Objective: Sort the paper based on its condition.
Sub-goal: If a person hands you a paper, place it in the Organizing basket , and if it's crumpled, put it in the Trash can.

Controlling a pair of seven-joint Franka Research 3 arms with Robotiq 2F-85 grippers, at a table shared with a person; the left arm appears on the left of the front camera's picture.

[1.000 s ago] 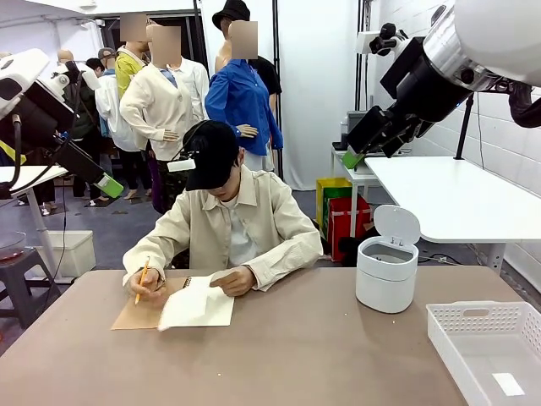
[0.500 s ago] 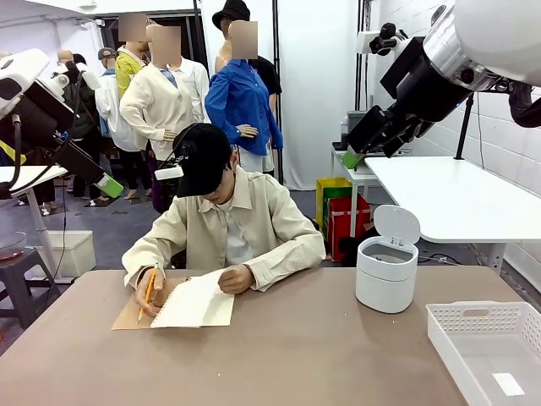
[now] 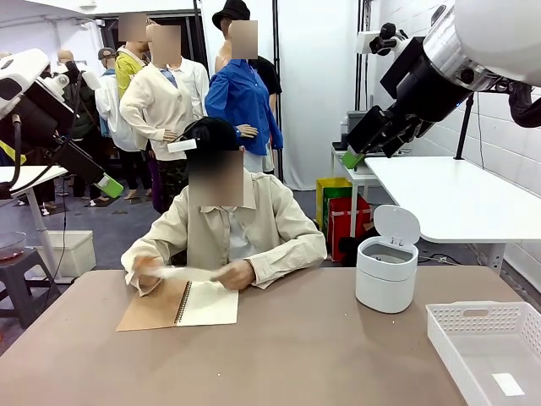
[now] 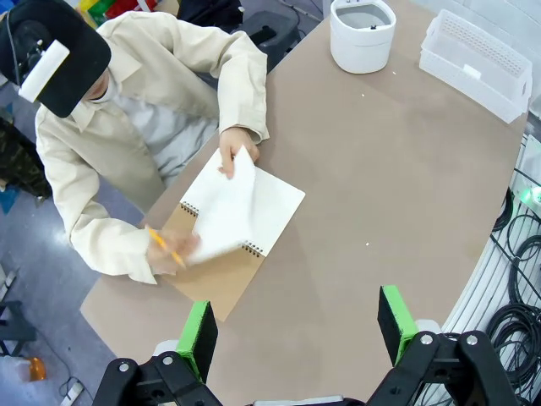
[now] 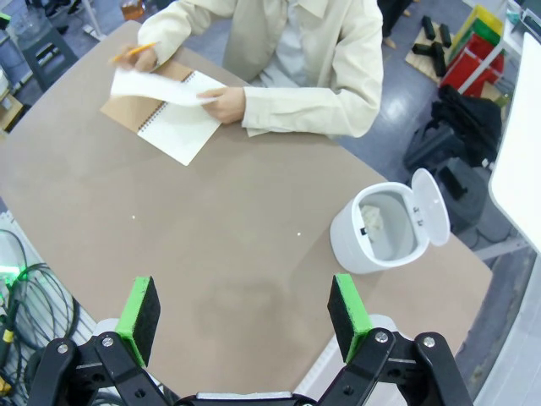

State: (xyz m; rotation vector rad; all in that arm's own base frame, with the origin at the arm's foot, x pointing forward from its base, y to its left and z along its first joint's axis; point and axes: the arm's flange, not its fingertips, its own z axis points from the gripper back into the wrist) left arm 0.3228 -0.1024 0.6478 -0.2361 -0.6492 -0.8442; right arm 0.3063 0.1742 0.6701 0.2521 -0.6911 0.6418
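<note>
A person at the far side holds a white sheet of paper (image 3: 182, 272) in both hands, lifted just above an open spiral notebook (image 3: 207, 306) with a brown cover. A pencil is in one hand. From above, the paper (image 4: 224, 211) curves over the notebook (image 4: 275, 207); it shows again as the paper (image 5: 156, 85) over the notebook (image 5: 173, 131). My left gripper (image 4: 296, 330) hangs open high over the table's near side, empty. My right gripper (image 5: 243, 311) is open and empty too, high above the table. In the front view the left gripper (image 3: 108, 186) and right gripper (image 3: 355, 158) stay raised at the sides.
A white round bin (image 3: 387, 271) with its lid up stands at the right of the table, also the bin (image 5: 380, 228). A white perforated tray (image 3: 482, 347) sits at the near right corner, seen too as the tray (image 4: 473, 59). Cables lie beside the table.
The person stopped writing, raised the head and lifted a sheet up off the notebook with both hands. Neither arm has moved.
</note>
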